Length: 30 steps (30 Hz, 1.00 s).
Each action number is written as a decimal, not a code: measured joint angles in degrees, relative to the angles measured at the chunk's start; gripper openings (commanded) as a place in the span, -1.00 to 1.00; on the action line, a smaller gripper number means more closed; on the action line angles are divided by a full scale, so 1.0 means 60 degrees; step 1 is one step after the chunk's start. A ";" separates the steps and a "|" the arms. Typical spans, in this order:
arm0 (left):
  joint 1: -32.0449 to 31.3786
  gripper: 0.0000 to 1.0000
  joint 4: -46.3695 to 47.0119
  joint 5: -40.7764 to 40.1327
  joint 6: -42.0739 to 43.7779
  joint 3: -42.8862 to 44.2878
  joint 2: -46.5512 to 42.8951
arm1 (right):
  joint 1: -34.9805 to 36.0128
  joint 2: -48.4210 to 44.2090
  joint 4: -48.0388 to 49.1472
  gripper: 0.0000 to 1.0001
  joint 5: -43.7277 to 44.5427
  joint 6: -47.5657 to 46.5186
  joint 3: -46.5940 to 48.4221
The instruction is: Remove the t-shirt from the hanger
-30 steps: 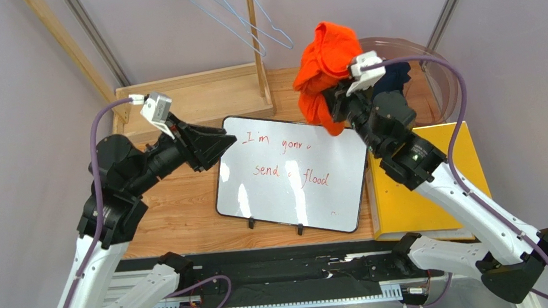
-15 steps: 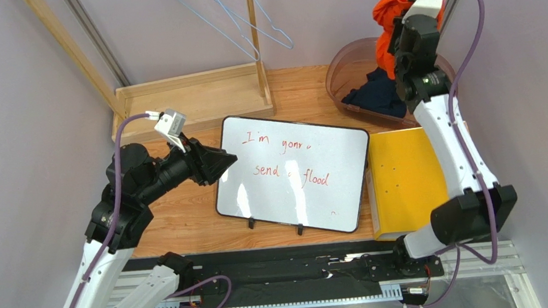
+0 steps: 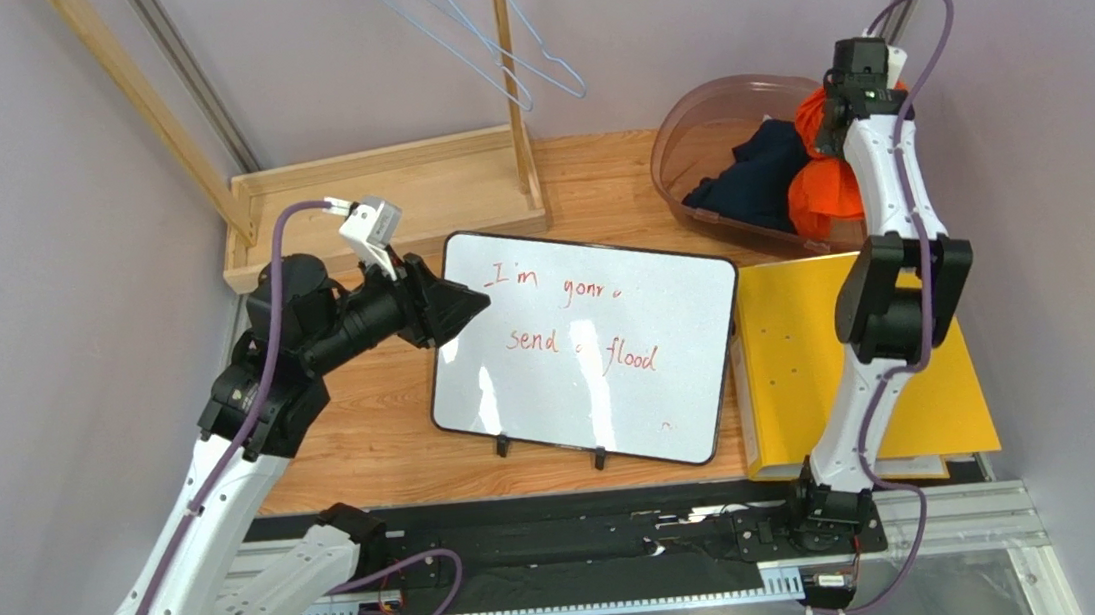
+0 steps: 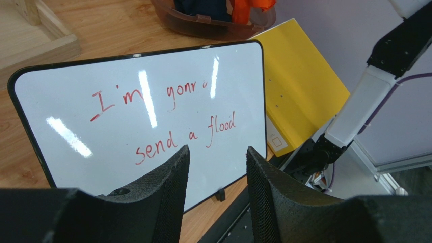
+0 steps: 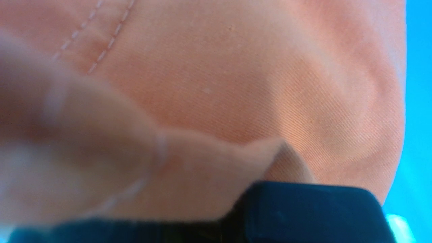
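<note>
Near the counter's middle, a whiteboard (image 3: 587,342) with red writing stands beside a yellow folder (image 3: 815,357) at the near right corner. The left gripper (image 3: 471,308) hovers over the whiteboard's left edge, its fingers (image 4: 162,177) slightly apart and holding nothing.

At the far right corner, a translucent bin (image 3: 687,121) holds the orange t-shirt (image 3: 818,199), which lies beside a dark garment (image 3: 752,175). The right gripper (image 3: 845,121) reaches into it. Orange cloth fills the wrist view, so its grip cannot be judged.

Wire hangers (image 3: 482,28) hang bare at the far edge. The shirt appears removed; only letting go seems left. It is crumpled, pointing nowhere clearly, with its bulk running roughly near to far.
</note>
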 measured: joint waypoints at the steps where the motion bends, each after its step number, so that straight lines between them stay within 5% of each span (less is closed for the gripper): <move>1: 0.0000 0.00 0.0033 0.0011 -0.0004 -0.0011 0.0004 | -0.0007 0.0423 -0.0310 -1.00 -0.0102 0.0095 0.0313; 12: 0.0000 -0.01 0.0255 0.0066 -0.0062 -0.0011 -0.0040 | -0.0444 0.2998 -0.2251 -0.97 -0.1188 0.0871 0.2215; 18: 0.0000 -0.01 0.0255 0.0073 -0.0113 -0.0011 -0.0026 | -0.0605 0.3406 -0.2539 -0.45 -0.1275 0.0962 0.2696; 22: 0.0000 -0.01 0.0259 0.0087 -0.0186 -0.0011 -0.0011 | -0.0594 0.3406 -0.2634 0.30 -0.1322 0.0951 0.2710; 30: 0.0000 -0.01 0.0339 0.0255 -0.0423 -0.0157 -0.0080 | -0.0546 0.2725 -0.3020 0.76 -0.1333 0.0914 0.2710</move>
